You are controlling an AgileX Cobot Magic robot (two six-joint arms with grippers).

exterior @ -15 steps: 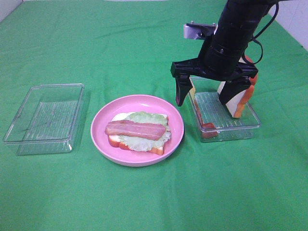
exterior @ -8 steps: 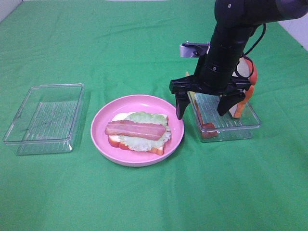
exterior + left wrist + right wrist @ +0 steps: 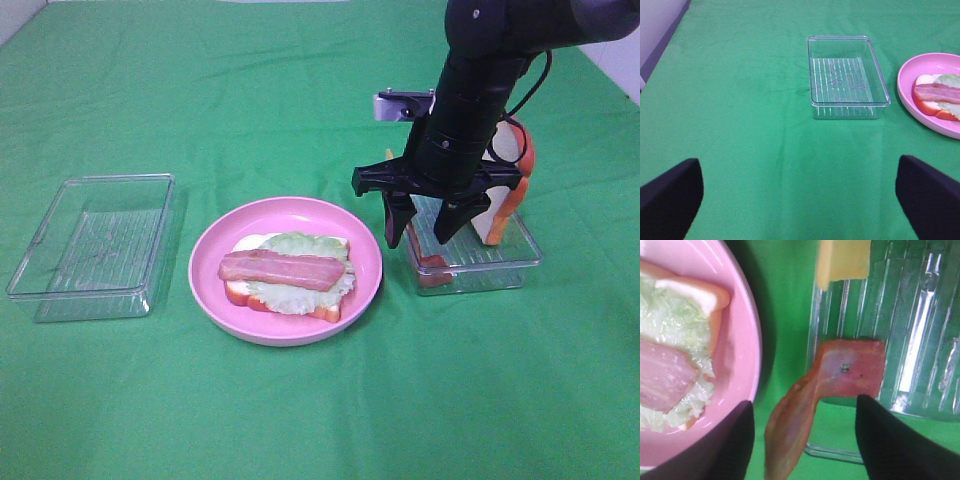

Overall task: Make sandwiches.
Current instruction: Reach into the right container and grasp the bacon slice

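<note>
Right arm [image 3: 470, 90] steeply down, right pincer [image 3: 420, 238] apart astride bacon strip [image 3: 840, 372], seemingly untouching; left pincer [image 3: 800, 197] wide open.

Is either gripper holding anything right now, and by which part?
Nothing is held yet. The right gripper straddles the bacon strip draped over the container rim, with a gap showing beside it. The left gripper is open and empty.
</note>
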